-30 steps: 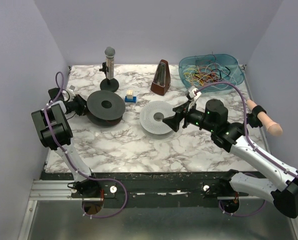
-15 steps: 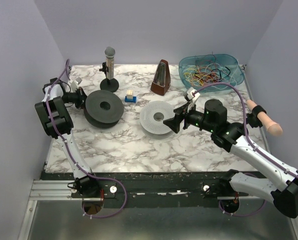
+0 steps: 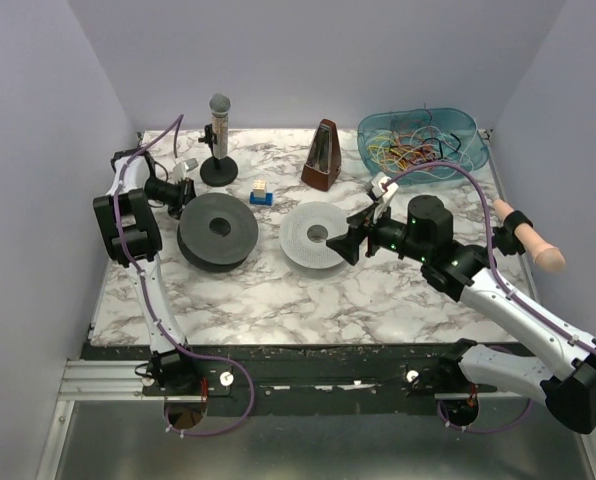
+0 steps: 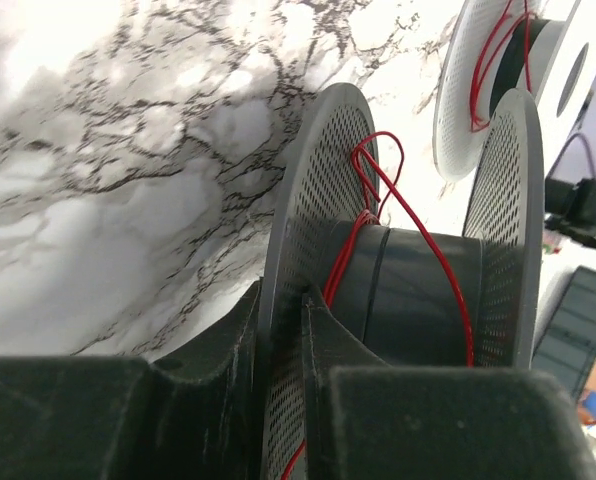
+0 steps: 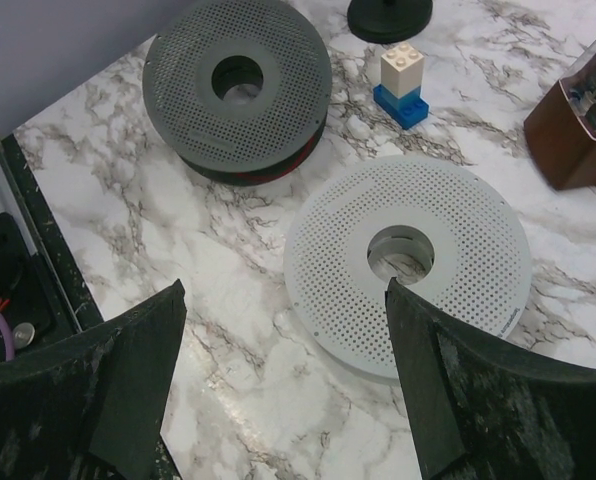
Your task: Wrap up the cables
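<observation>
A dark grey perforated spool point(image 3: 218, 231) lies flat left of centre, with a red cable point(image 4: 456, 300) looped round its hub. My left gripper point(image 3: 178, 189) reaches it from the back left. In the left wrist view its jaws point(image 4: 283, 300) are shut on the spool's flange point(image 4: 318, 190). A white spool point(image 3: 315, 235) lies beside it with red cable point(image 4: 498, 60) on its core. My right gripper point(image 3: 354, 240) hovers open at the white spool's point(image 5: 408, 265) right edge, holding nothing point(image 5: 284, 290). More cables point(image 3: 410, 152) sit tangled in the basket.
A blue basket point(image 3: 468, 125) stands at the back right. A microphone on a stand point(image 3: 218, 135), a brown metronome point(image 3: 324, 155) and a small white-and-blue block point(image 3: 261, 192) stand along the back. A tan handle with a black strap point(image 3: 528, 235) lies at the right edge.
My left arm has swung toward the back and right, and the grey spool has shifted slightly nearer and rightward. The right arm has stayed still.
</observation>
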### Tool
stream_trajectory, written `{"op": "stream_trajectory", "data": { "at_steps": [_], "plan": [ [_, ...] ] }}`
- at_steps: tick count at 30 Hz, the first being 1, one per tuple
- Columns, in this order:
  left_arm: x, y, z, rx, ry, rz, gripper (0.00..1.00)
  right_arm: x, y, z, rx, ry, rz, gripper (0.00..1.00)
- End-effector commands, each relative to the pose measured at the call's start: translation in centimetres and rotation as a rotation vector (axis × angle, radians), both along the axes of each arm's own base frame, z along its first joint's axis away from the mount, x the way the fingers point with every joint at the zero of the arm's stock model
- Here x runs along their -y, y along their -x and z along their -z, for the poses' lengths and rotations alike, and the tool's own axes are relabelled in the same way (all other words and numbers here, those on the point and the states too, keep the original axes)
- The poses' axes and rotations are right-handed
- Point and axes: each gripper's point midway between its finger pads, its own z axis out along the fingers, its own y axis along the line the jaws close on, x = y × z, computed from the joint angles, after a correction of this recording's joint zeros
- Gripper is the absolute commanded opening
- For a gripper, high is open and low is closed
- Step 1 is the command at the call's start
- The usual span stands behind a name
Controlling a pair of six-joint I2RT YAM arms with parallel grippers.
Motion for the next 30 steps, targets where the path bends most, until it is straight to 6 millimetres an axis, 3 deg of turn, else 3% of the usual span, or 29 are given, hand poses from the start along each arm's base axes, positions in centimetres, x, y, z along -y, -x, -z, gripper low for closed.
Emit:
{"op": "stream_trajectory", "data": {
  "at_steps": [1, 4, 6, 11, 13, 18, 20, 25, 30],
  "plan": [
    [-3.2, -0.3, 5.4, 0.104, -0.352, 0.291, 0.19, 0.1, 0.4, -1.3, 0.023, -0.006, -0.013, 0.89],
    [-3.0, -0.2, 5.3, 0.139, -0.360, 0.342, 0.18, 0.3, 0.5, -1.4, 0.024, -0.003, -0.008, 0.89],
    [-2.9, 0.0, 5.3, 0.140, -0.349, 0.360, 0.23, 0.2, 0.5, -1.5, 0.026, -0.003, -0.010, 0.89],
    [-2.9, -0.7, 5.1, 0.185, -0.349, 0.367, 0.48, 0.1, 0.6, -2.1, 0.030, -0.010, -0.020, 0.89],
    [-2.9, -1.2, 5.0, 0.211, -0.354, 0.352, 0.57, 0.0, 0.6, -2.1, 0.025, -0.011, -0.025, 0.99],
    [-2.9, -3.2, 4.4, 0.282, -0.366, 0.294, 0.60, -0.2, 0.8, -2.4, 0.020, -0.015, -0.038, 1.00],
    [-3.4, -4.2, 4.1, 0.309, -0.378, 0.247, 0.66, -0.3, 0.9, -2.5, 0.015, -0.017, -0.041, 1.00],
    [-4.5, -7.4, 1.7, 0.468, -0.345, 0.141, 0.69, -0.5, 1.2, -2.8, 0.015, -0.019, -0.055, 1.00],
    [-2.8, -6.6, -0.5, 0.541, -0.200, 0.172, 0.65, -0.8, 1.3, -3.1, 0.018, -0.017, -0.061, 1.00]
  ]
}}
